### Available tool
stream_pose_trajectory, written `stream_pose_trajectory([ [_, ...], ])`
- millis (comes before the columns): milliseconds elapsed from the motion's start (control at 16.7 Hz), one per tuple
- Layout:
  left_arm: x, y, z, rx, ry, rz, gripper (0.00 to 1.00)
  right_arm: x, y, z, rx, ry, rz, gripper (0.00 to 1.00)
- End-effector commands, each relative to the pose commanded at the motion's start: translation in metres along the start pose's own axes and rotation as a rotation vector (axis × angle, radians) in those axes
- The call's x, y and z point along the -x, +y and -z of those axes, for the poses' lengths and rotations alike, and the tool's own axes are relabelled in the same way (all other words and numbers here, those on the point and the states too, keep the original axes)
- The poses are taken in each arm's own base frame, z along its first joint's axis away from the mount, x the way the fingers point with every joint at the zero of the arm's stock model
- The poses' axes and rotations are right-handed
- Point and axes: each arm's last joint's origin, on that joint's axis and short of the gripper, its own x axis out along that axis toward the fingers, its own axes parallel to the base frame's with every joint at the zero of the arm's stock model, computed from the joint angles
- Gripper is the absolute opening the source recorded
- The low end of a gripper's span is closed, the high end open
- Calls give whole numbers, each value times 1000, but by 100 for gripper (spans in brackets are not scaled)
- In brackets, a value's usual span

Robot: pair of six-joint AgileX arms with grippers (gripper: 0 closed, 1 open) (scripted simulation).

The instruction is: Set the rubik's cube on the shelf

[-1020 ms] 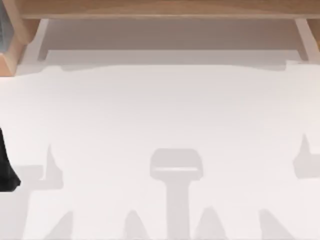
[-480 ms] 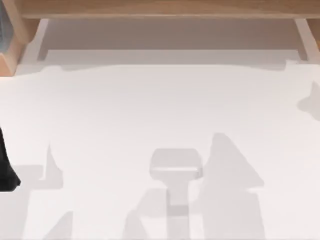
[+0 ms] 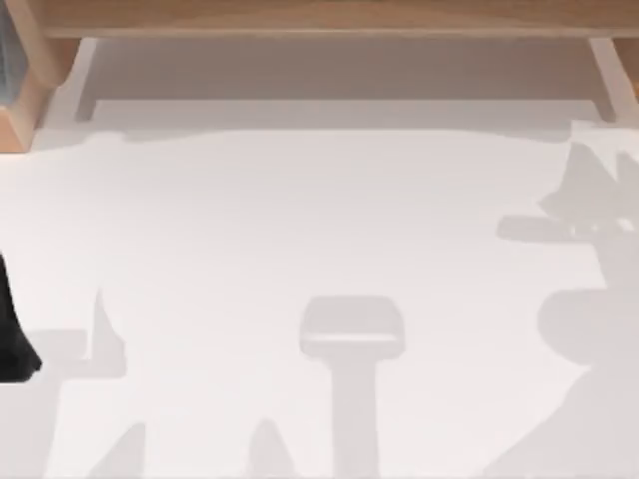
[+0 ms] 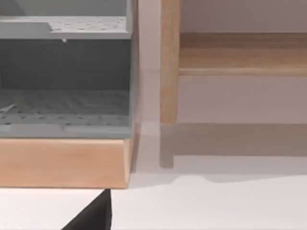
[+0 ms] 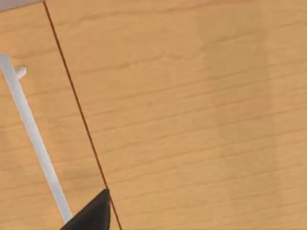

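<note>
The right wrist camera is facing pale wood grain crossed by a dark seam and a white bar (image 5: 33, 143). From above, the shelf (image 3: 319, 15) is spanning the table's far edge. Neither pincer's opening can be told.

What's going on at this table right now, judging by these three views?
Two AgileX arms work at a white table with a wooden shelf along its far edge. The left arm sits parked at the table's left edge; its wrist view faces a grey perforated rack on a wooden base, beside a shelf support. The right claw hangs close over a wood-grain surface crossed by a white bar. An arm shadow lies on the table's right side.
</note>
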Motion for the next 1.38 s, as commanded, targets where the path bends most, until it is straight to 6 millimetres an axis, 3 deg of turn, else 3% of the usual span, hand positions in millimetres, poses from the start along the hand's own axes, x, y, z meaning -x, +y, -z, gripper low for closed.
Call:
stream_pose_trajectory([
  [240, 0, 0, 0, 0, 0, 0, 100, -22, 47, 43, 166, 4, -2, 100],
  [420, 0, 0, 0, 0, 0, 0, 100, -27, 64, 58, 224, 12, 3, 100],
  [780, 0, 0, 0, 0, 0, 0, 100, -28, 66, 58, 226, 10, -1, 100],
  [1140, 0, 0, 0, 0, 0, 0, 100, -49, 65, 60, 229, 13, 3, 100],
  [1380, 0, 0, 0, 0, 0, 0, 100, -52, 65, 60, 229, 13, 3, 100],
])
